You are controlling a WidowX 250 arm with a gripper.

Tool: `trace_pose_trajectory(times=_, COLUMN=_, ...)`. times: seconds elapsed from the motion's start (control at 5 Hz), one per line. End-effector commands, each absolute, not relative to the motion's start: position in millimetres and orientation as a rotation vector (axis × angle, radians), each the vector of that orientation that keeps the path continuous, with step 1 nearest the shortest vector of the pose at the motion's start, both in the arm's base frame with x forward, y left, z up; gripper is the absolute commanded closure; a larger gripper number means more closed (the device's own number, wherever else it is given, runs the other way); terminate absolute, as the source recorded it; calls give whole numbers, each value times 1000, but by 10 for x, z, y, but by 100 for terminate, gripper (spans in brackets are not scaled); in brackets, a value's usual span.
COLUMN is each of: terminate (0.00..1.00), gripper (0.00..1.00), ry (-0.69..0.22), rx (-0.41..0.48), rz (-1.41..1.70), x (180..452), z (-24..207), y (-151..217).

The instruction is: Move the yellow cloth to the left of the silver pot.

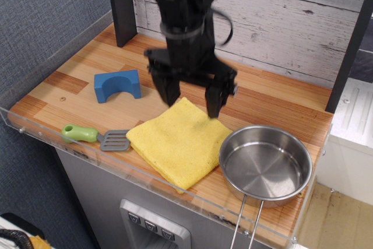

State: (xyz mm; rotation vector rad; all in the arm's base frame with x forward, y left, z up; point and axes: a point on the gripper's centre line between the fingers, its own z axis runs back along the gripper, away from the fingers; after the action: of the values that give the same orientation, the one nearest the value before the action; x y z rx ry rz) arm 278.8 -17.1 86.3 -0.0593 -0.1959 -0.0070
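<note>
At the front right the silver pot (266, 164) stands with nothing inside. The yellow cloth (178, 141) lies flat, touching its left side, near the front edge of the worktop (76, 94). Behind, the tool (192, 98) hangs above the cloth, fingers wide apart, holding nothing.

The yellow cloth (178, 144) lies flat on the wooden counter as a folded, textured, bright-yellow square, turned so its corners point like a diamond. Its layered edges show along the front. Just to its right sits the silver pot (266, 165), a shallow, shiny round pan, upright and empty, its thin wire-loop handle reaching over the counter's front edge.
</note>
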Motion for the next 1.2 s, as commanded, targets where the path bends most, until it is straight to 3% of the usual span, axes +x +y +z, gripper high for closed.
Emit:
trace_pose_trajectory(times=0.0, terminate=0, gripper=0, ry=-274, rx=-58, rz=-15, x=2771, z=1493, y=-175)
trace_pose_trajectory(times=0.6, terminate=0, gripper=0, ry=-304, rx=-36, rz=22, x=2654, z=1970, y=-115)
trace_pose_trajectory(times=1.0, terminate=0, gripper=0, ry=-304, rx=-36, rz=22, x=2654, z=1970, y=-115)
